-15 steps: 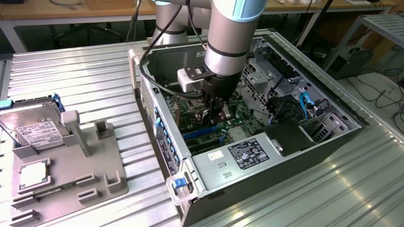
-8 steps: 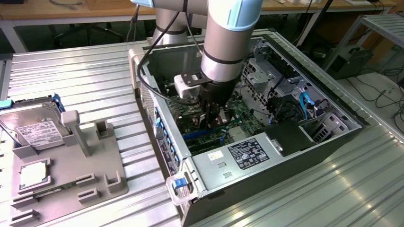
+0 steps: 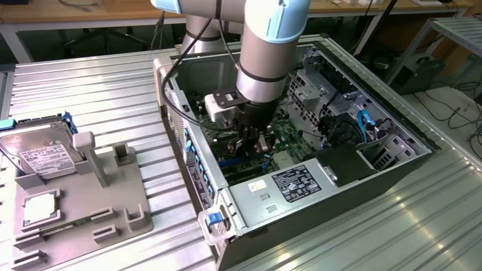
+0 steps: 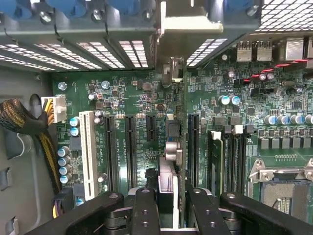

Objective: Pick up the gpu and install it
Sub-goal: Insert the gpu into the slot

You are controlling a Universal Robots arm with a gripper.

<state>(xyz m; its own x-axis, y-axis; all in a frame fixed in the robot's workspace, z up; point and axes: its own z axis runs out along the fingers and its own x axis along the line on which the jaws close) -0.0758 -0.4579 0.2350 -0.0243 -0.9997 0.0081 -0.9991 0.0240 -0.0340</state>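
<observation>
**Entry: gpu held edge-on inside an open computer case**

Arm and gripper. The gripper [image 3: 249, 148] is lowered into the open computer case [image 3: 391, 169] that lies on its side on the ribbed metal table [image 3: 90, 96]. In the wrist view the two black fingers [image 4: 146, 210] are seen pressed against the sides of a thin card standing between them.

Gpu. The gpu [image 4: 169, 181] is pinched between the fingers and seen edge-on in the wrist view, its silver bracket end [image 4: 172, 71] reaching towards the slotted rear wall of the case. It is lined up along the green motherboard [image 4: 146, 103], between the black expansion slots [image 4: 131, 147] on one side and a further long black slot [image 4: 193, 147] on the other. Whether the card's edge is already seated in a slot cannot be told.

Case contents. A white slot [image 4: 88, 152], a row of blue capacitors [image 4: 64, 161], a braided cable bundle [image 4: 19, 115] and an empty processor socket [image 4: 288, 186] are noted on or beside the board. A labelled grey power supply [image 3: 290, 189] occupies the near end of the case.

Table, on the exterior view's left. A grey parts holder [image 3: 83, 209] is set well apart from the case; a silver hard drive [image 3: 42, 155] with a white label and a small square processor chip [image 3: 39, 208] rest in it.
</observation>
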